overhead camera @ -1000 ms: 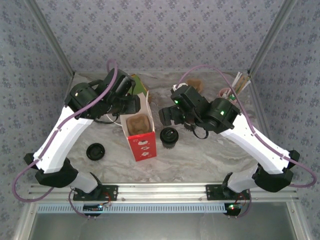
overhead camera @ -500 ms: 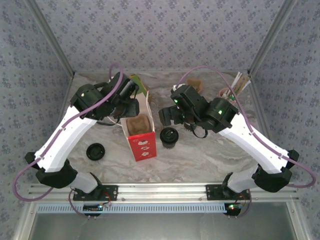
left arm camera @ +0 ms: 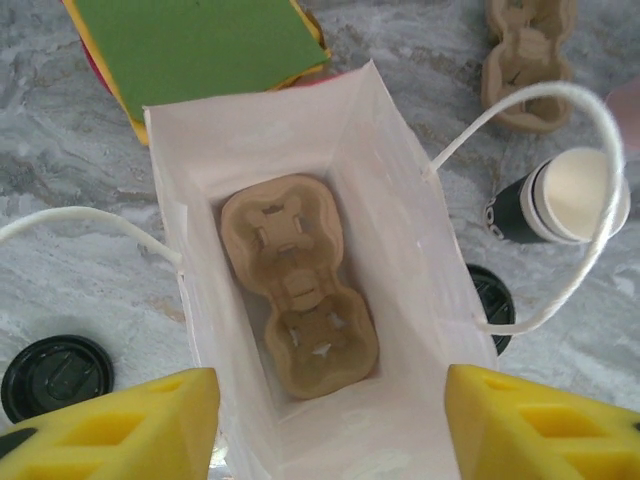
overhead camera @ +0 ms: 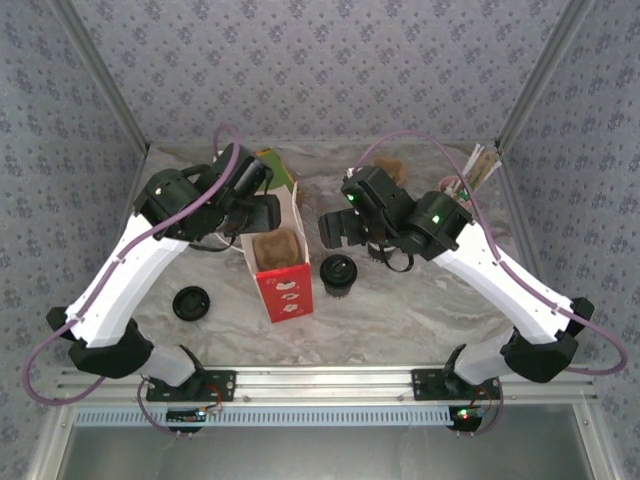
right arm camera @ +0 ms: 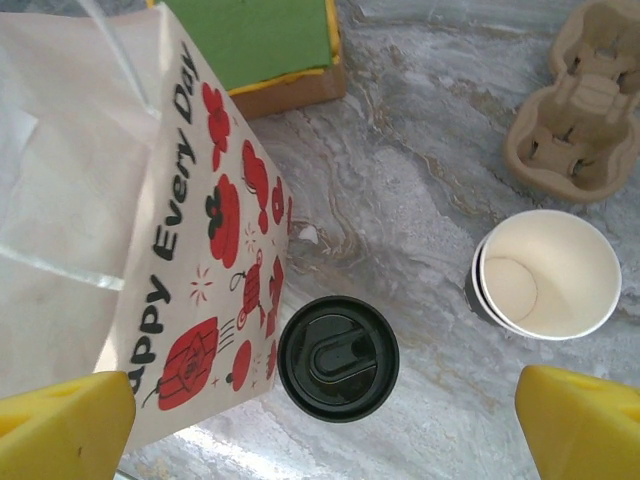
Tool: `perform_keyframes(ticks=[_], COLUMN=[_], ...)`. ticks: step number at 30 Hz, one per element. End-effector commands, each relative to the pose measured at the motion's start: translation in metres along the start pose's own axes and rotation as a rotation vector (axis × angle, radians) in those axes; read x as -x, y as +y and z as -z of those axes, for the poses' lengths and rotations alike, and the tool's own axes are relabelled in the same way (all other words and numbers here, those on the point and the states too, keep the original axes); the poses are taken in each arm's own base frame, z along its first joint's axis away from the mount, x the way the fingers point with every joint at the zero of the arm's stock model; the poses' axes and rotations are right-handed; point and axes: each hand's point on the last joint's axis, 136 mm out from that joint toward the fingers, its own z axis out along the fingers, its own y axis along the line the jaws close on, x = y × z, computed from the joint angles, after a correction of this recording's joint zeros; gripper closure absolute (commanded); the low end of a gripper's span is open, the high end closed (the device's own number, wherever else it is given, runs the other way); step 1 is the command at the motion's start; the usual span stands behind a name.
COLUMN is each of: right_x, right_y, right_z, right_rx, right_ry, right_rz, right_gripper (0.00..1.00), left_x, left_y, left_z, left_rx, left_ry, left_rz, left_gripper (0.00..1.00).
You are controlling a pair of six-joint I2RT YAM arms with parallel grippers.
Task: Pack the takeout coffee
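**Packing station:** The right gripper (right arm camera: 320, 440) hovers with jaws wide and empty above the takeout coffee, a black-lidded cup (right arm camera: 338, 357) that stands just beside the red-and-white paper bag (right arm camera: 200, 250). Empty, nested white-rimmed cups stand on the desk (right arm camera: 400, 200) to the right of the lid and a little farther back, near a spare cardboard carrier (right arm camera: 585, 95). The left gripper (left arm camera: 325, 430) hangs over the bag's mouth, jaws wide, gripping nothing. A cup tray (left arm camera: 300, 285) lies on the bag's floor.

A clean pick likely means centring on the lidded cup. The jaws would close gently on the sleeve below the rim, lift above the bag's edge, then lower the cup into a tray well.

Against a second ago, the left wrist has shifted slightly. The bag, lid and right arm sit much as they were.
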Motion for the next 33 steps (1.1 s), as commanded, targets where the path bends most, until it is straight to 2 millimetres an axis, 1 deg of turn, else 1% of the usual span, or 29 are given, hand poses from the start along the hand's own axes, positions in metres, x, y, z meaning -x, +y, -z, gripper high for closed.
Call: perform_keyframes(ticks=[1,2,3,4,5,7,8,9,13,17,22,26,30,32,33], right_x=[-0.008,-0.009,-0.011,-0.013,-0.014,-0.017,-0.018,-0.02,-0.026,-0.028,-0.035,-0.042,-0.047,-0.049,-0.051], right_y=[-0.008,-0.011,-0.014,-0.016,-0.017,-0.021,-0.022,-0.023,-0.028,-0.036,-0.044,-0.046,-0.044,-0.042,-0.041], right_z=[-0.005,-0.008,-0.011,-0.014,-0.017,-0.024,-0.026,-0.029,-0.041,-0.048,-0.061,-0.075,-0.088,-0.092,-0.094], right_rx=[-0.018,-0.025,-0.036,-0.043,-0.044,-0.06,-0.064,-0.065,-0.08,-0.095,-0.13,-0.156,-0.17,-0.167,-0.166], right_ry=[0.068,0.081,0.102,0.12,0.135,0.171,0.185,0.201,0.248,0.279,0.346,0.395,0.403,0.409,0.415], right_rz=[-0.042,-0.053,-0.061,-0.065,-0.067,-0.078,-0.08,-0.077,-0.093,-0.121,-0.116,-0.111,-0.088,-0.09,-0.092], right_gripper=[0.0,0.0,0.0,0.0,0.0,0.0,0.0,0.0,0.0,0.0,0.0,0.0,0.14,0.17,0.17], left_x=[0.013,0.014,0.015,0.015,0.015,0.013,0.012,0.008,-0.006,-0.018,-0.032,-0.04,-0.043,-0.044,-0.044], left_y=[0.026,0.032,0.041,0.049,0.056,0.072,0.08,0.088,0.113,0.132,0.154,0.164,0.162,0.162,0.162], left_z=[0.032,0.034,0.037,0.039,0.042,0.045,0.048,0.044,0.039,0.031,0.021,0.011,0.002,0.001,0.0], left_rx=[0.008,0.017,0.026,0.036,0.043,0.064,0.071,0.086,0.104,0.139,0.189,0.182,0.128,0.127,0.126], left_ry=[-0.087,-0.094,-0.102,-0.11,-0.12,-0.141,-0.15,-0.137,-0.113,-0.097,-0.069,-0.053,-0.026,-0.024,-0.023], left_rz=[0.016,0.025,0.042,0.06,0.071,0.096,0.115,0.13,0.191,0.23,0.283,0.33,0.38,0.385,0.385], left_gripper=[0.32,0.3,0.26,0.19,0.17,0.01,0.01,0.01,0.0,0.0,0.0,0.0,0.0,0.0,0.0])
